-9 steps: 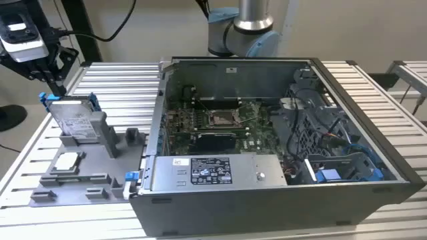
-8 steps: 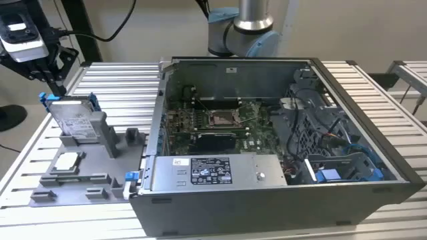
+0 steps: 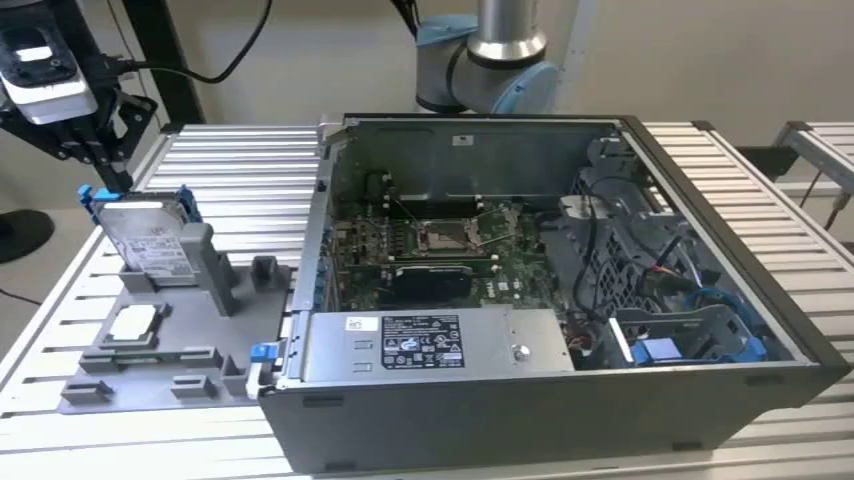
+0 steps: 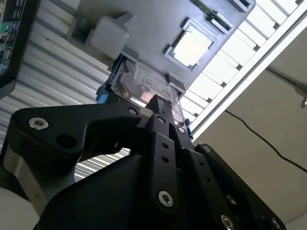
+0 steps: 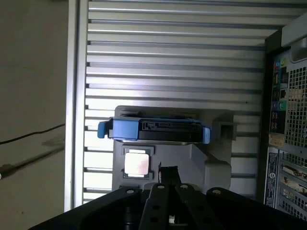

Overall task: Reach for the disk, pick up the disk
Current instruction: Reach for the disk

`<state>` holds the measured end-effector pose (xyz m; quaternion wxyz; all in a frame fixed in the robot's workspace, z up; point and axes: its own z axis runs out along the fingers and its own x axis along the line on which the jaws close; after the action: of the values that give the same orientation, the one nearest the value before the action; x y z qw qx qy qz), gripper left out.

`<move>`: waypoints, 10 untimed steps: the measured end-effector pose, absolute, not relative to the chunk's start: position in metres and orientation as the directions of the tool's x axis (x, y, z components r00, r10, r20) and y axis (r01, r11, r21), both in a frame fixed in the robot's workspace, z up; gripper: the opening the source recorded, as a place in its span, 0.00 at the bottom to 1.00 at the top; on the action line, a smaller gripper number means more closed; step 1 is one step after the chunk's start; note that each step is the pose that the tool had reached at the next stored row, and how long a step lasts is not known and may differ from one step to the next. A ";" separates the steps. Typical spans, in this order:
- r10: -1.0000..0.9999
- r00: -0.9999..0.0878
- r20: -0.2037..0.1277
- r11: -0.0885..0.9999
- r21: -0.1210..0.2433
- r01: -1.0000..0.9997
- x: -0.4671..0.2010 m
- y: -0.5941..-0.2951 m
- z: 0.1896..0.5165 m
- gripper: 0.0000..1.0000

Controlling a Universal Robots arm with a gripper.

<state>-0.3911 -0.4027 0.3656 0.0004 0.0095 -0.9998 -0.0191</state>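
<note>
In the exterior view, your gripper (image 3: 110, 170) hangs at the upper left of the frame, just above the disk (image 3: 150, 245). The disk stands on edge in a grey holder (image 3: 200, 340) at the left of the frame, on the slatted table (image 3: 240, 170). You can see its white label and a blue rail (image 3: 88, 197) at its top corner. A small white-topped chip (image 3: 134, 322) lies in the holder below the disk. The open computer case (image 3: 561, 420) takes up the centre and right.

In the second wrist view, the gripper (image 4: 156, 105) is in the lower half of the frame, with its tip over the disk (image 4: 144, 84) at the centre. The chip (image 4: 193, 45) sits toward the upper right.

In the first wrist view, you see the disk (image 5: 168, 130) edge-on at the centre, capped by blue rails at both ends. The chip (image 5: 136, 164) is just below it. The gripper (image 5: 168, 173) rises from the bottom edge beside the chip and is clear of the disk.

The gripper has hold of nothing, and it is closed.
</note>
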 end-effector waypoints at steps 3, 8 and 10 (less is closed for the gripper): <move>-0.019 -1.000 0.000 0.999 0.038 -0.019 -0.391 -0.403 0.366 0.00; -0.019 -1.000 0.001 0.999 0.038 -0.019 -0.391 -0.397 0.365 0.00; -0.019 -1.000 0.001 0.999 0.038 -0.019 -0.392 -0.391 0.364 0.00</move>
<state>-0.3919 -0.3906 0.3643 0.0004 0.0095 -0.9998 -0.0191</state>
